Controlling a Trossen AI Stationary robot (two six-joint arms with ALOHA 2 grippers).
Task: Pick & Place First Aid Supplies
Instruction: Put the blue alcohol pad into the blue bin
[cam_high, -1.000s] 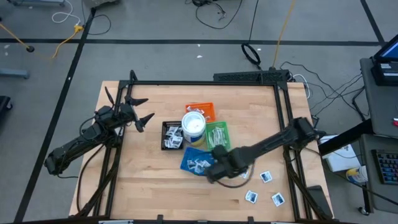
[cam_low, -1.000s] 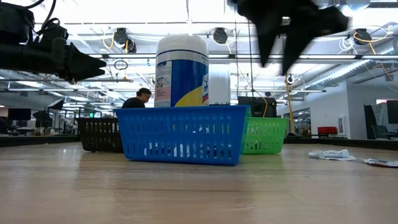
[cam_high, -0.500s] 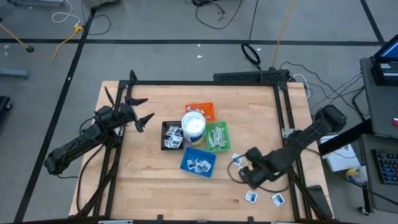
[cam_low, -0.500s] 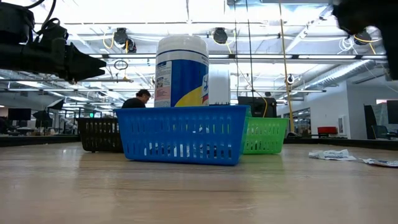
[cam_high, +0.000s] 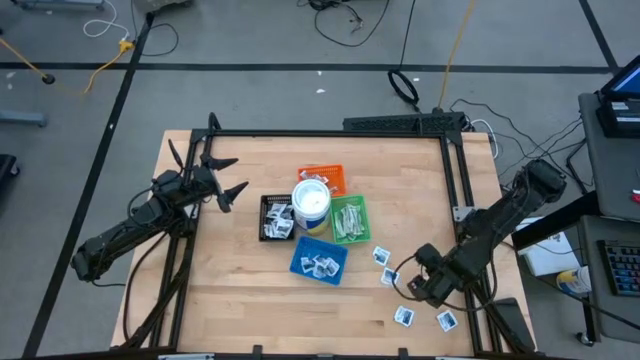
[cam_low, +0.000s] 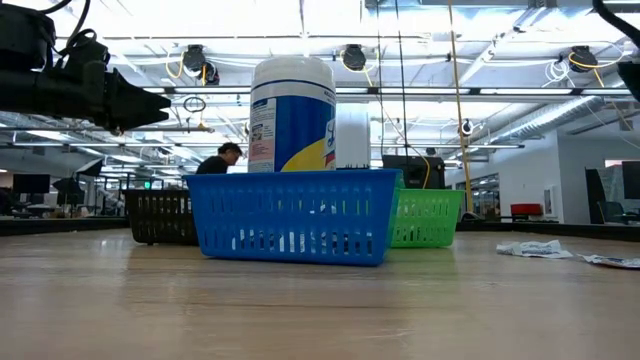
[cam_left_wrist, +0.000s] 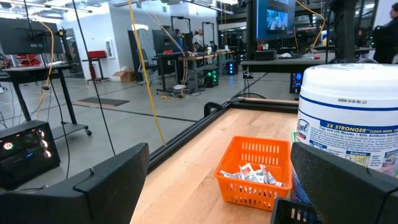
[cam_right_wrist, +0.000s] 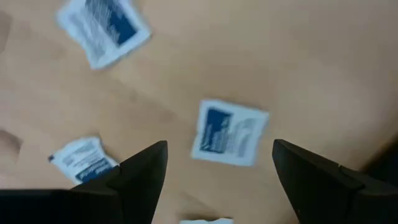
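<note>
Fingers (cam_right_wrist: 143, 180) on the right gripper (cam_high: 417, 289) are spread wide with nothing between them, hanging right over a white packet with blue print (cam_right_wrist: 228, 132) lying flat on the wooden table (cam_high: 230, 300). A few more loose packets (cam_high: 446, 320) sit nearby. More packets fill the blue tray (cam_high: 319, 258). Left gripper (cam_high: 228, 178) is wide open too, parked off near the table's left edge.

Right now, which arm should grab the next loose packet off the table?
Right. The right gripper hangs open over the loose packets, one centred between its fingers. The left gripper waits open beyond the black tray.
</note>
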